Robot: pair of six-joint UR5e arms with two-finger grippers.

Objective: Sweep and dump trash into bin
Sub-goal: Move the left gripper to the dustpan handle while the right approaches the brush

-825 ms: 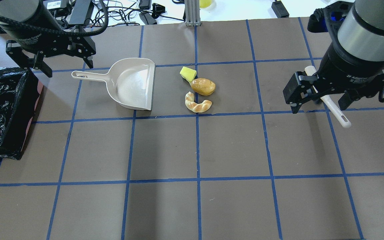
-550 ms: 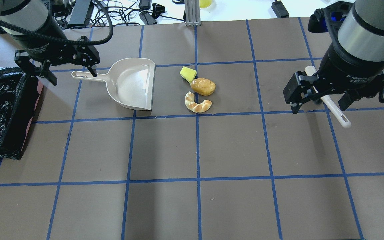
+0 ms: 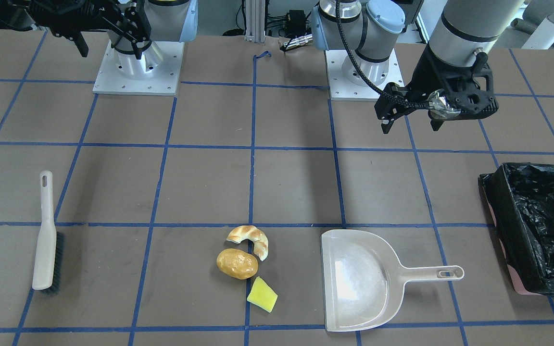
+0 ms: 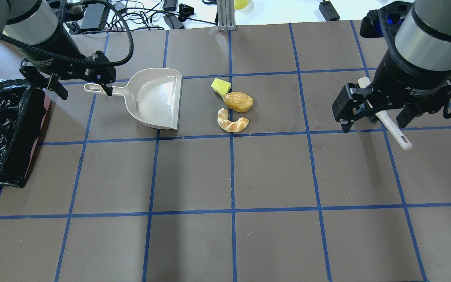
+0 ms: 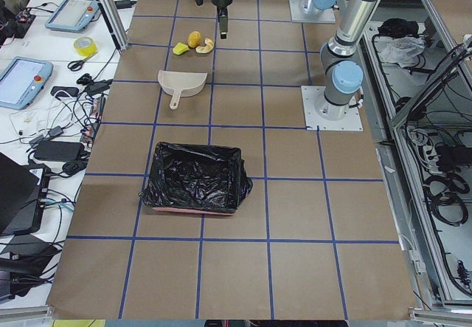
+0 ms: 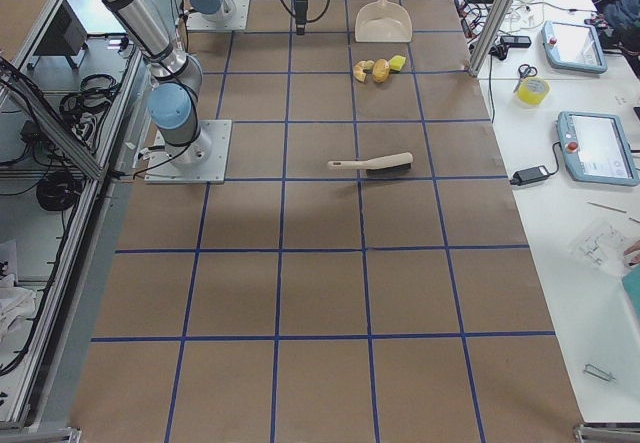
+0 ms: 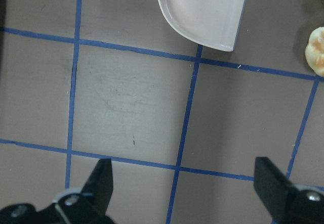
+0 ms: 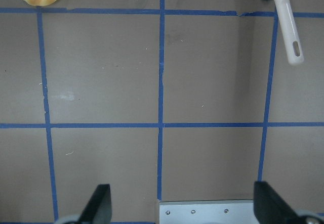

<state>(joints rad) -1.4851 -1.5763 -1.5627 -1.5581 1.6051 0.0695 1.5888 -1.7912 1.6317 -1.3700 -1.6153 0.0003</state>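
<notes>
Overhead exterior shows the brown table (image 4: 272, 172), gridded with blue tape, carrying everything. At its left end stands the rectangular pink-sided bin lined with a crinkled black plastic bag (image 3: 508, 216), well apart from the trash. The left claw (image 4: 84, 93) hangs above the table with its fingers spread wide and nothing between them; from overhead it lines up with the end of the dustpan's handle, though how high it hangs is hard to judge. The right claw (image 4: 374, 124) is likewise wide open and empty, held nearer the arm bases than the white-handled brush with dark bristles (image 3: 46, 240), which lies flat on the table. The beige plastic dustpan (image 4: 155, 98) lies between bin and trash, handle toward the bin, mouth toward the pieces. Near that mouth sit the golden-brown potato-shaped lump (image 4: 239, 101), the curved tan-and-white croissant (image 4: 232, 122) just beside it, and the yellow sponge-like wedge (image 4: 220, 86) against its other side.
</notes>
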